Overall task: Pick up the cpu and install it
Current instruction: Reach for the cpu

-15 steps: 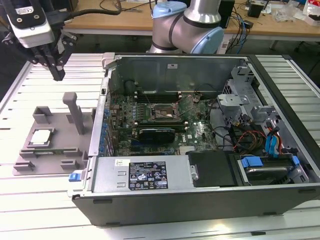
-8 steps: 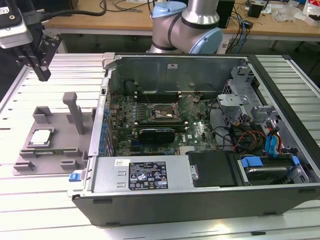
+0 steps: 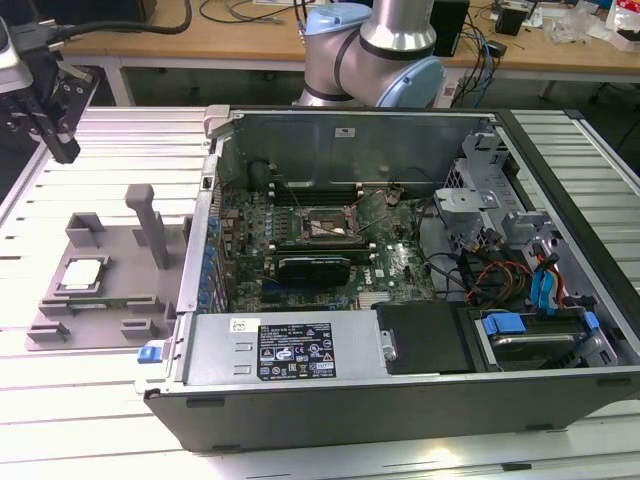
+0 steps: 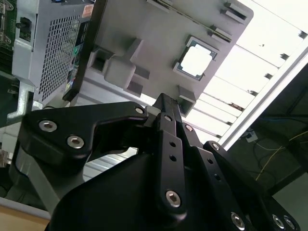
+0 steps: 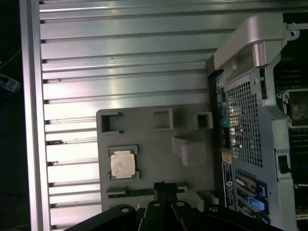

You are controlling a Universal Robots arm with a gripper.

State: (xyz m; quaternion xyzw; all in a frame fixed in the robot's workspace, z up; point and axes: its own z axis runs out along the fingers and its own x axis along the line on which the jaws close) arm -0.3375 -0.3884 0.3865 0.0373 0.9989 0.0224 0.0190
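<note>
Cpu (image 3: 82, 273) sits in its gray tray (image 3: 110, 322), nothing grabbed or installed yet; gripper (image 3: 64, 150) hovers nearby, fingers pressed together, holding nothing.

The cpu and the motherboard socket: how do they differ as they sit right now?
The cpu is a silvery-white square; the socket is a dark-framed rectangle and looks larger. The cpu rests in a gray holder tray outside the computer case, on the exterior view's left; the socket sits on the motherboard inside it. Both lie flat, facing up.
</note>
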